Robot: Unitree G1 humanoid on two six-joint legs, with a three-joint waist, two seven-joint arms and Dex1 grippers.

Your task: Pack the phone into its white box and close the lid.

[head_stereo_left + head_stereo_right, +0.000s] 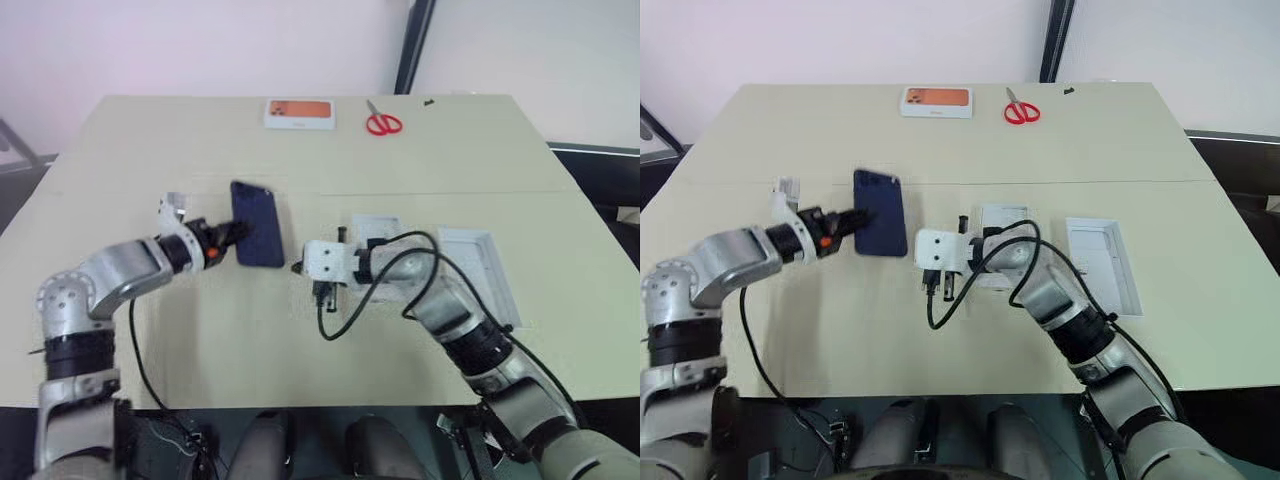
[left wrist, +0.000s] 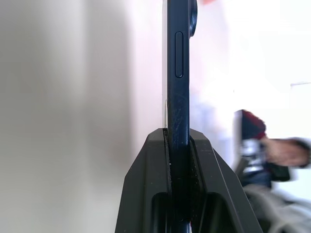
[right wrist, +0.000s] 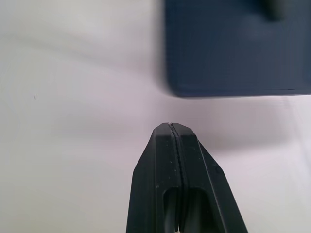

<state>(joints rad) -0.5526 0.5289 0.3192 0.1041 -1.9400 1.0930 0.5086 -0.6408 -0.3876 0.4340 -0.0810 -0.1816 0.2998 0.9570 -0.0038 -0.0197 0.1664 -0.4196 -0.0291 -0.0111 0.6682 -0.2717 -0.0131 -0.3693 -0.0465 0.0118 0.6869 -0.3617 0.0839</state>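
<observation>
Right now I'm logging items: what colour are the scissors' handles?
Red; the scissors show best in the right eye view.

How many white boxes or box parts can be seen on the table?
3: the white box behind the right arm, the lid to its right, and a white box with orange top at the far edge. Others may be hidden.

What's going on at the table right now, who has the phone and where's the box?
The left gripper is shut on the phone, pinching it by its edge and holding it off the table. The right gripper is shut and empty, just short of the phone. The white box lies open behind the right wrist, and the lid lies inside up further to the robot's right. Nothing is packed yet. A white box with orange top and red scissors sit at the far edge.
</observation>
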